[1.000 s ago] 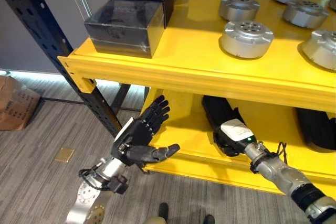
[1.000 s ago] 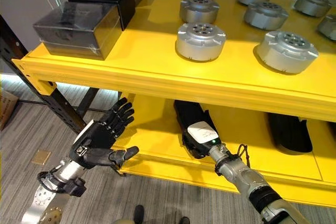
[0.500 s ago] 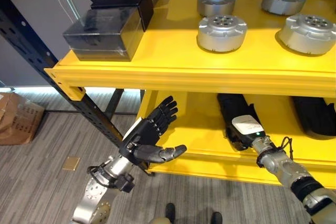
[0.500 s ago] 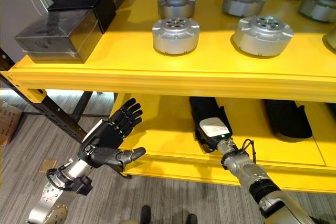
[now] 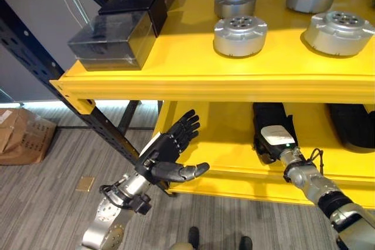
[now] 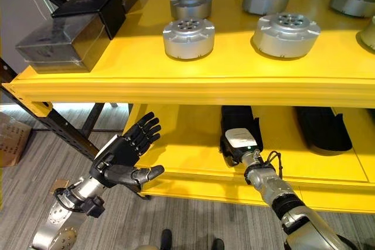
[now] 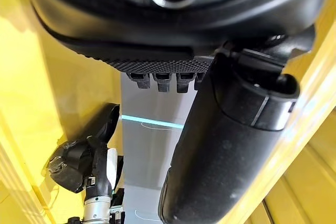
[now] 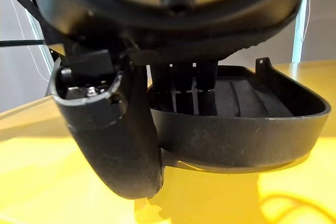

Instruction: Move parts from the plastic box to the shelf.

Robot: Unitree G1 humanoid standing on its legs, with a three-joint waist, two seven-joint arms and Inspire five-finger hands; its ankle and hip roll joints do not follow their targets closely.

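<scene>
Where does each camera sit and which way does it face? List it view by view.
Left eye view: head, looking down at yellow shelf; left hand, right hand.
Right eye view: same scene, slightly aside.
Left wrist view: along left hand's palm, toward right hand.
Right wrist view: along right hand into black tray.
Shared: eye views show that tray too.

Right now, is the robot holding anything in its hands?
The left hand is open and empty. The right hand reaches into a black tray on the lower shelf; it grips the tray's edge.
</scene>
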